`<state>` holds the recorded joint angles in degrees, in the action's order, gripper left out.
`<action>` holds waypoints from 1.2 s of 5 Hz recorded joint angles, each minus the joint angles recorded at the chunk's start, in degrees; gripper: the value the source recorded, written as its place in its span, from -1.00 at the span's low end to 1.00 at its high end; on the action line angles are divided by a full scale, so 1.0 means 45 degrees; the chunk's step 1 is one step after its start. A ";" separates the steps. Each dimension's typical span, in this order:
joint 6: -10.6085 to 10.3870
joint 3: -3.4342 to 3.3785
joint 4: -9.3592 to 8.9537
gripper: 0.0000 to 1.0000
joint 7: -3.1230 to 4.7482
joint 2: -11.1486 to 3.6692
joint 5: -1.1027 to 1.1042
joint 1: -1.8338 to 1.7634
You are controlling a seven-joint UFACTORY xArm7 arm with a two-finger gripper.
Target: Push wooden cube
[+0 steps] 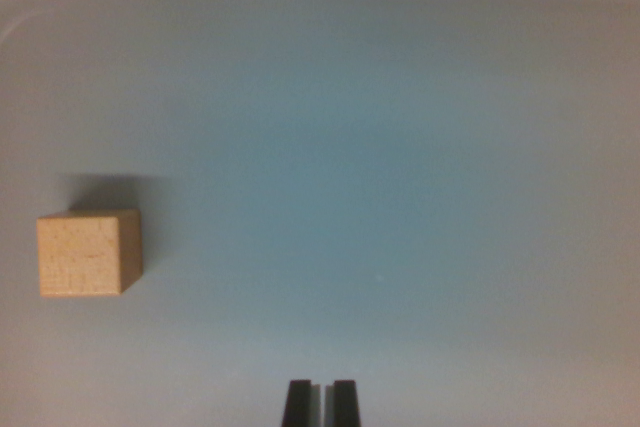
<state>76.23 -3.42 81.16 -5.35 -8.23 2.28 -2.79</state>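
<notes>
While the gripper (321,402) sat at the bottom edge with its jaws closed together and holding nothing, the wooden cube (89,252) rested on the pale surface (400,197), well apart toward the wrist view's left.

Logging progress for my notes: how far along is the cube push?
Nothing looks done yet. The wooden cube sits alone on the wrist view's left. The claw, fingers nearly together at the bottom edge, is well apart from it. Left: line up beside the cube, make contact, push.
</notes>
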 joint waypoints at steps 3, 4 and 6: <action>-0.0580 -0.0116 -0.0403 -1.00 -0.0200 -0.0241 0.0006 -0.0147; -0.1174 -0.0236 -0.0816 -1.00 -0.0404 -0.0489 0.0012 -0.0298; -0.1777 -0.0357 -0.1235 -1.00 -0.0611 -0.0740 0.0018 -0.0451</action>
<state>68.23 -5.03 75.60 -8.10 -11.56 2.36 -4.82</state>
